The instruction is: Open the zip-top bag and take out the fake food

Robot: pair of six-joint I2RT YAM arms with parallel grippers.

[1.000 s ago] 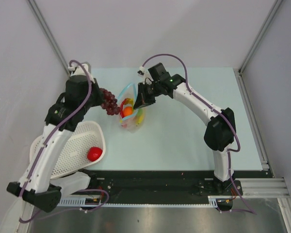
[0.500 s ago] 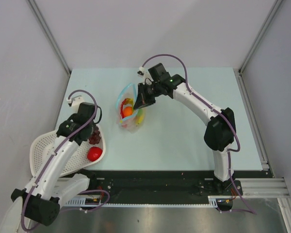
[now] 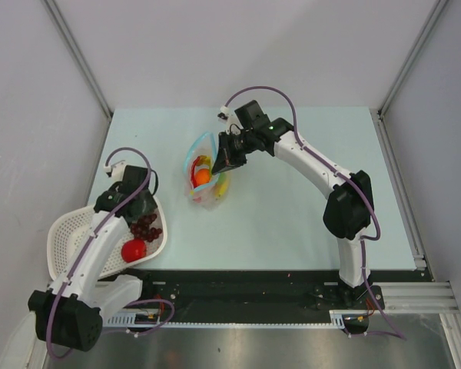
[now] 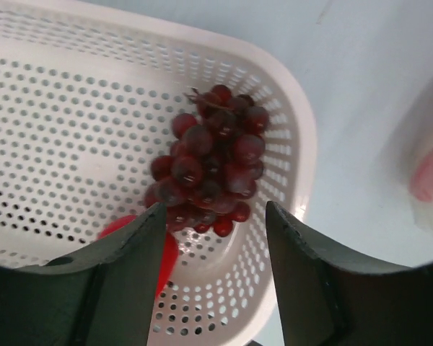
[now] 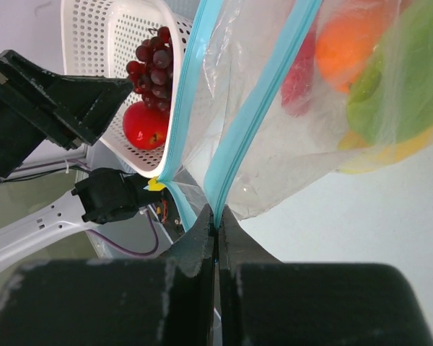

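1. The zip-top bag [image 3: 203,181] sits open at the top view's centre, with the orange ball [image 3: 203,176] inside.
2. The right gripper [image 5: 216,216] is pinched on its blue zip strip and should hold the mouth wide.
3. The left gripper [image 4: 214,216], jaws apart, hangs over the grape bunch [image 4: 209,162] in the white basket [image 3: 77,238] at lower left. It should lift straight up, clear of the rim.

The bag [image 5: 274,166] is thin clear plastic film, crinkled and glossy, with a smooth light-blue zip strip [image 5: 256,108]. Seen through it, the orange ball [image 5: 343,43] and green piece [image 5: 397,79] look like smooth plastic. The basket [image 4: 72,144] is white perforated plastic with a dull sheen. The grapes [image 4: 209,162] and red piece [image 5: 146,124] are shiny moulded plastic. The left gripper [image 4: 215,207] and right gripper [image 5: 216,216] are dark, matt and faintly grainy. The counter [image 3: 292,215] is pale, smooth and matt.
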